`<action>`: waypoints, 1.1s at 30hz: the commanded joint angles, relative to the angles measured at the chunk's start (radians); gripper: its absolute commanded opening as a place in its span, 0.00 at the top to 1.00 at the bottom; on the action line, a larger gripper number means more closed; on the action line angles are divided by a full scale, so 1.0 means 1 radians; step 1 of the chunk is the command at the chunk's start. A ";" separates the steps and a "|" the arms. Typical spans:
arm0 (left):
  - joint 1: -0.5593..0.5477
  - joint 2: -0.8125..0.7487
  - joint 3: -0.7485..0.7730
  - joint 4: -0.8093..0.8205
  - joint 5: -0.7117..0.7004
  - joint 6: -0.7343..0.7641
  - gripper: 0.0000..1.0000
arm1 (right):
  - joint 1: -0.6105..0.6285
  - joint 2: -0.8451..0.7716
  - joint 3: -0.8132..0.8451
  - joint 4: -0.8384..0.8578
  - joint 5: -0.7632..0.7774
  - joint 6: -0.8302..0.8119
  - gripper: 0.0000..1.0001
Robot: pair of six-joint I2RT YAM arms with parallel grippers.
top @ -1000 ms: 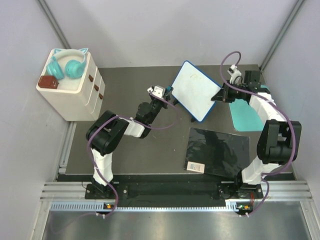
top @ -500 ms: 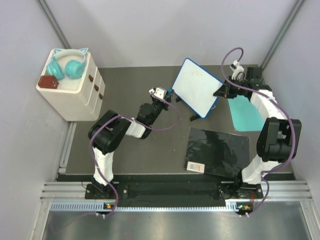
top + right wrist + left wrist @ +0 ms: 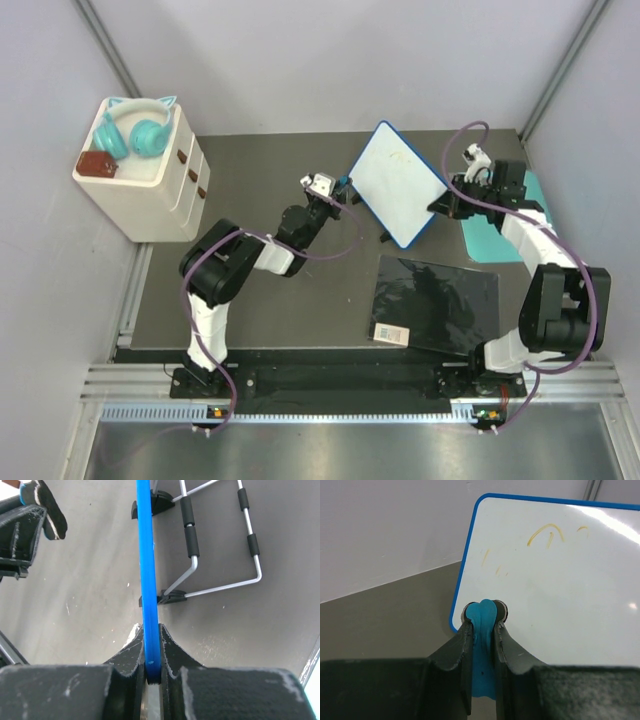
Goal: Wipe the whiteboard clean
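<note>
Your right hand (image 3: 447, 203) is clamped narrow on the whiteboard (image 3: 398, 182) rim at its 4 o'clock edge, holding it tilted up at the desk's (image 3: 260, 180) 1 o'clock. Your left hand (image 3: 335, 188), at the board's 9 o'clock side, pinches a blue wiper (image 3: 482, 625). Yellow scribbles (image 3: 546, 531) sit toward its 1 o'clock. Press hard and the board may pivot in that thin edge grip, or the wiper may slip out.
</note>
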 commanded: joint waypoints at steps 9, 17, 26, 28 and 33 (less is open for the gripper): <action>-0.028 0.201 0.355 0.041 0.115 -0.106 1.00 | 0.012 0.021 -0.090 0.103 0.044 -0.015 1.00; -0.028 0.391 0.749 -0.137 0.201 -0.123 1.00 | 0.034 0.039 -0.087 0.084 0.062 -0.057 1.00; -0.049 0.504 0.925 -0.214 0.302 -0.125 1.00 | 0.045 0.050 -0.087 0.081 0.064 -0.074 1.00; -0.072 0.498 0.893 -0.203 0.305 -0.114 1.00 | 0.046 0.051 -0.084 0.081 0.059 -0.074 1.00; -0.127 0.468 0.807 -0.113 0.320 -0.091 1.00 | 0.049 0.058 -0.076 0.087 0.047 -0.069 1.00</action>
